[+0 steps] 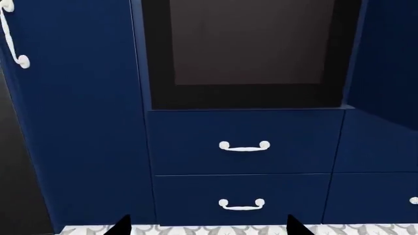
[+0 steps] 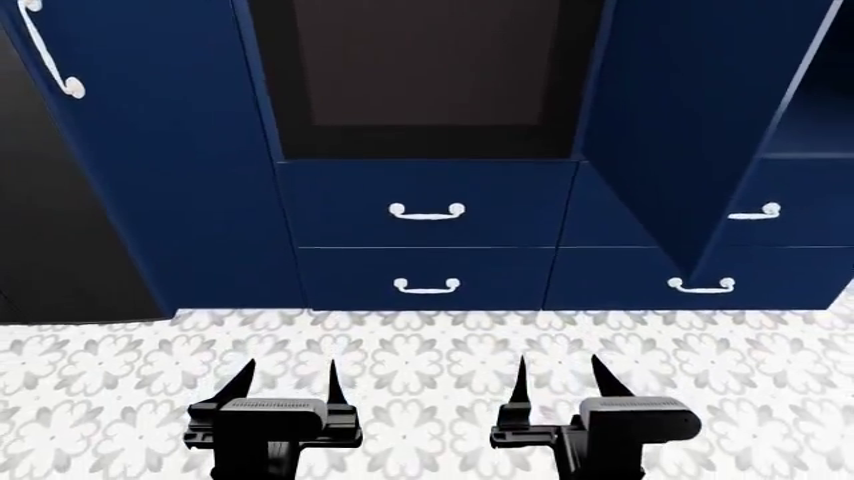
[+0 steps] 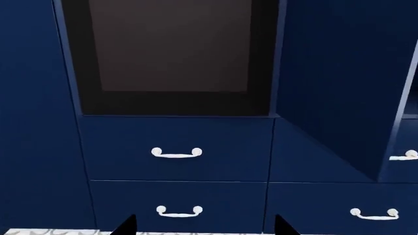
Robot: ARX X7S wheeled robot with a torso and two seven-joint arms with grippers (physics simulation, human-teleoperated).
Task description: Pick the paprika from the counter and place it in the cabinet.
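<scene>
Two black grippers show low in the head view, the left gripper (image 2: pixel 284 381) and the right gripper (image 2: pixel 558 378), each with its pair of pointed fingers spread apart and nothing between them, both hanging over a white floor patterned with grey flowers (image 2: pixel 427 370). Ahead stands the tall dark navy blue cabinet (image 2: pixel 174 200), with a dark, black-framed recess (image 2: pixel 424 70) set into it. Under the recess sit two drawers, one above the other, the upper with a curved white handle (image 2: pixel 427 211) and the lower with another (image 2: pixel 427 287). Farther right are two more white drawer handles (image 2: pixel 754 212) (image 2: pixel 702 287), and a long white door handle (image 2: pixel 51 55) hangs at upper left: five handles in all. No paprika bottle and no counter appear in any view, and no writing or label can be read anywhere.

Two black fingertips (image 1: pixel 121 226) of the left gripper poke into the left wrist view, set wide apart. It shows the same recess (image 1: pixel 248 44), both stacked drawer handles (image 1: pixel 244 146) (image 1: pixel 241 204), the long door handle (image 1: pixel 14 41), and a strip of floor.

Two fingertips (image 3: pixel 127 225) of the right gripper, likewise parted, edge the right wrist view, which alone adds a close look at the open blue panel (image 3: pixel 339 83) to the right of the recess.
</scene>
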